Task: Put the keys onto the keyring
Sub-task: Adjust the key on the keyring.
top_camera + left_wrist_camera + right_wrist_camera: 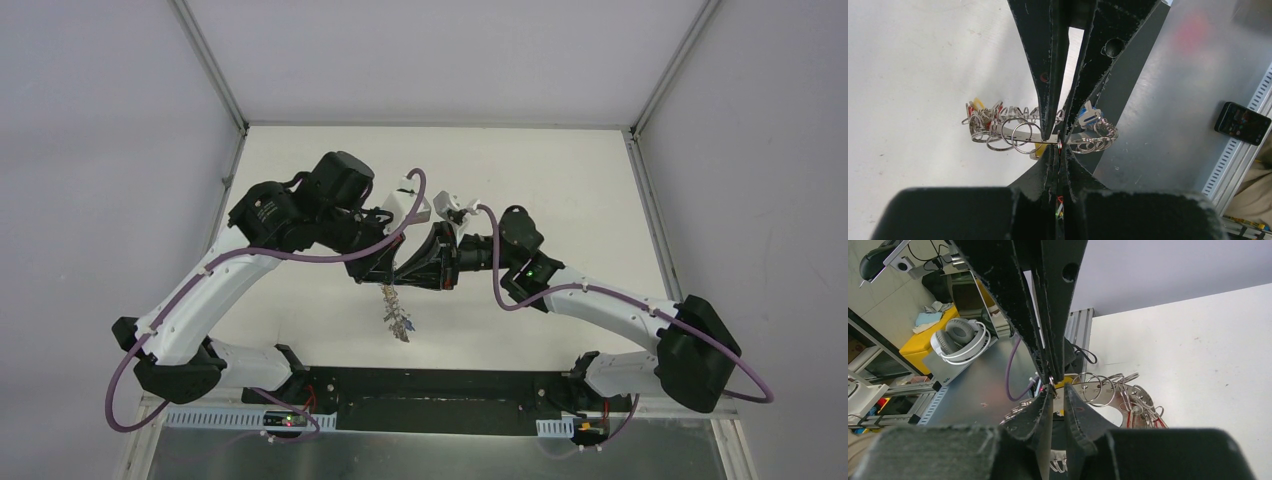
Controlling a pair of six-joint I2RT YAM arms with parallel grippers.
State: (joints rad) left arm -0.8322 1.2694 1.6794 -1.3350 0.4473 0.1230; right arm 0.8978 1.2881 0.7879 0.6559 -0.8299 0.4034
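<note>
Left wrist view: the left gripper (1059, 149) is clamped on the keyring (1004, 132), whose band runs crosswise, left to right, with a blue-headed key (1084, 118) beside the fingers. The right wrist view shows the right gripper (1058, 390), its jaws a sliver apart; whether they pinch anything I cannot tell. From above, the keyring is a thin strand dangling under both grippers, over the table (560, 180)

The keyring (1004, 131) is grey, its keys (1087, 116) silver with red, yellow and blue heads, the fingers (1038, 50) black.
</note>
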